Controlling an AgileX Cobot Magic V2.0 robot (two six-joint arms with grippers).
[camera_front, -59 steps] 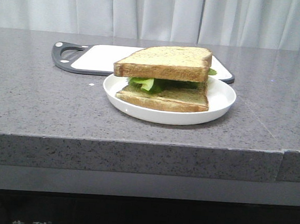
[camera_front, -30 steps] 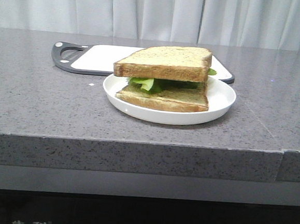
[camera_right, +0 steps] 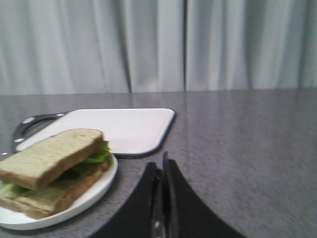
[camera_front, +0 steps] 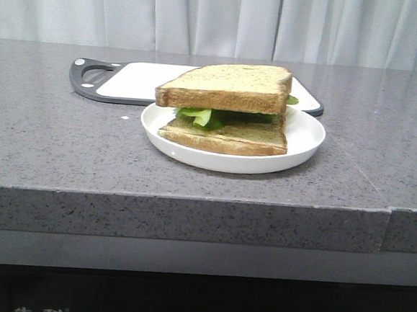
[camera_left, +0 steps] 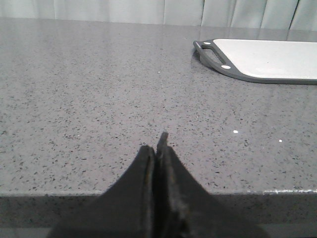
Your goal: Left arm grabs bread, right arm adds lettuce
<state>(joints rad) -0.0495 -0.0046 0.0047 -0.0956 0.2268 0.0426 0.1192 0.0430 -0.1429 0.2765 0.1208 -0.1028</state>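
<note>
The tabletop carries the same set of things as a second ago, but in the front view everything sits a touch further left than it did, plate, board and counter edge alike. Since all of it shifted together, I judge the camera or the rig's base to have nudged, not the food.

The cutting board lies at the back, bare, its handle to the left. Just in front of it, overlapping its near edge in this view, stands the white plate.

On the plate the sandwich looks finished: the bread lies on top as the upper slice, a lower slice rests under it, and the lettuce is sandwiched between the two, peeking out at the front left and a little at the back right.

Neither arm shows in the front view. The left tool has its fingers pressed together on nothing, low over bare tabletop near the front edge, well apart from the plate. The right tool is likewise closed and empty, near the plate but clear of it.

So both jobs appear done, with the arms pulled back.
</note>
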